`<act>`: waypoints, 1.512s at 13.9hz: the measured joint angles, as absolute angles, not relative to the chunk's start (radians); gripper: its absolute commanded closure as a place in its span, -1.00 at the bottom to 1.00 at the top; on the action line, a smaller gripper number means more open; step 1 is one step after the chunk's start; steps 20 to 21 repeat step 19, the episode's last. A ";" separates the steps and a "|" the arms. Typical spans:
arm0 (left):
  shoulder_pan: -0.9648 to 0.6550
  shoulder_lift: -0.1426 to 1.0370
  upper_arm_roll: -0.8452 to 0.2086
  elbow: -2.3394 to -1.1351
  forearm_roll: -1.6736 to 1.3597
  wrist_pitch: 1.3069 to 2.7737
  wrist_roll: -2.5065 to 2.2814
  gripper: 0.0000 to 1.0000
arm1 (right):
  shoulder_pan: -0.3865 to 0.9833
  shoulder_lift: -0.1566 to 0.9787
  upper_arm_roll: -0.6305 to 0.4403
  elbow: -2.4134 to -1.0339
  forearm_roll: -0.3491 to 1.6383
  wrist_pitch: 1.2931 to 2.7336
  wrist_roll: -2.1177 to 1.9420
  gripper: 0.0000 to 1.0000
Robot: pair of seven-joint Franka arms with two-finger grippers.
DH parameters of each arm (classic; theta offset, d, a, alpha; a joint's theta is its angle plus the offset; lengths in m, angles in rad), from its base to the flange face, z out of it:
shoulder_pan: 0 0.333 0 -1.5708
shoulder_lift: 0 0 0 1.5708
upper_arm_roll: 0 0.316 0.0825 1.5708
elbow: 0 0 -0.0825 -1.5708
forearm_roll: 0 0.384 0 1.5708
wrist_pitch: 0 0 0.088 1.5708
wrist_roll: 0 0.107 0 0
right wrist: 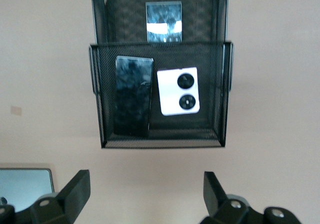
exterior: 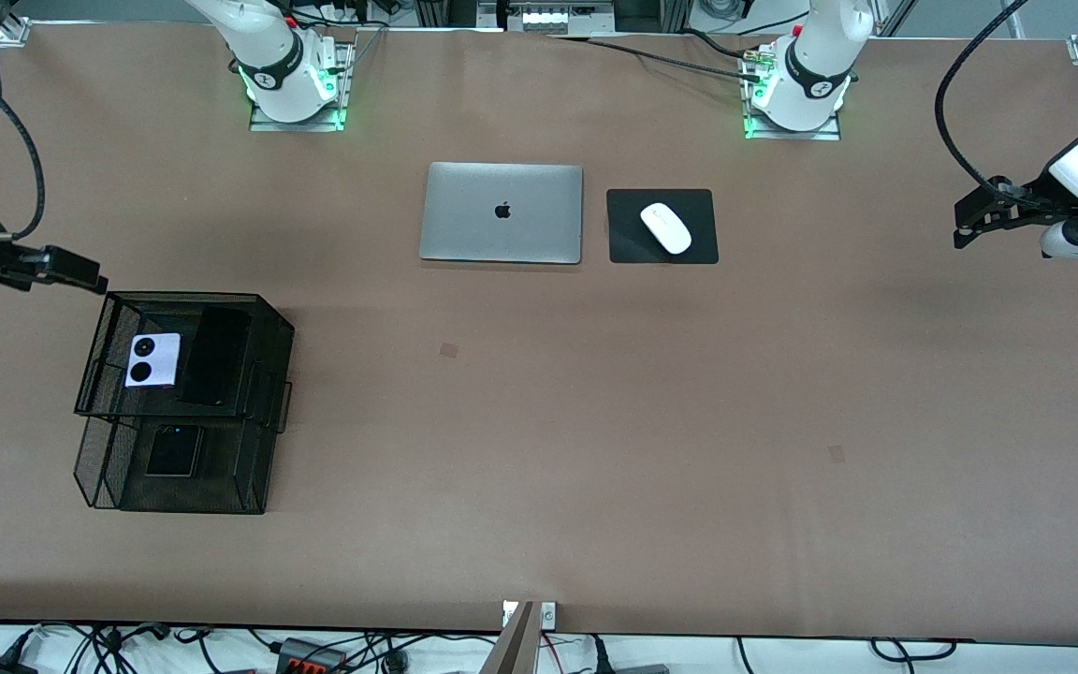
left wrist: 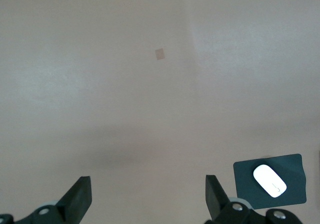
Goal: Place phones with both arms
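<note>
Brown covering lay over the whole table (exterior: pixel 539 449), with two small darker patches on it and cables trailing along the edge nearest the front camera. Toward the middle, nearer the robots' bases, a closed silver laptop (exterior: pixel 502 212) sat beside a black mouse pad (exterior: pixel 662 227) carrying a white mouse (exterior: pixel 665 227); nothing stood between these and the arms.

At the right arm's end of the table stood a black wire-mesh rack (exterior: pixel 268 323) with two tiers. In its upper tray, the long black phone (exterior: pixel 214 356) lay flat beside the pale flip phone (exterior: pixel 152 360), whose two black lenses faced up; the pair were close together, though whether they touched could not be told. In the lower tray, nearer the front camera, lay the small black flip phone (exterior: pixel 173 450).

The right gripper (exterior: pixel 71 271) hung over bare table just beside the rack's upper tray, fingers spread wide and holding nothing. The left gripper (exterior: pixel 979 217) hung over the left arm's end of the table, well apart from the mouse pad, likewise spread wide with nothing in it.
</note>
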State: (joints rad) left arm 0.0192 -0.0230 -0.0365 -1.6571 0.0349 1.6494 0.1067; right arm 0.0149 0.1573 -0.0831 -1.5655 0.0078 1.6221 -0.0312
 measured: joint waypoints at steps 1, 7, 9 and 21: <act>0.019 -0.023 -0.036 -1.657 0.035 1.649 0.107 -1.00 | 0.015 0.137 -0.083 -1.594 0.006 1.625 -0.031 -1.00; 0.021 -0.020 -0.036 -1.650 0.035 1.649 0.107 -1.00 | 0.015 0.040 -0.082 -1.736 0.005 1.748 -0.028 -1.00; 0.021 -0.019 -0.037 -1.650 0.035 1.649 0.107 -1.00 | 0.015 0.026 -0.082 -1.737 0.005 1.748 -0.028 -1.00; 0.021 -0.019 -0.037 -1.649 0.035 1.643 0.107 -1.00 | 0.023 0.015 -0.067 -1.733 0.005 1.723 -0.028 -1.00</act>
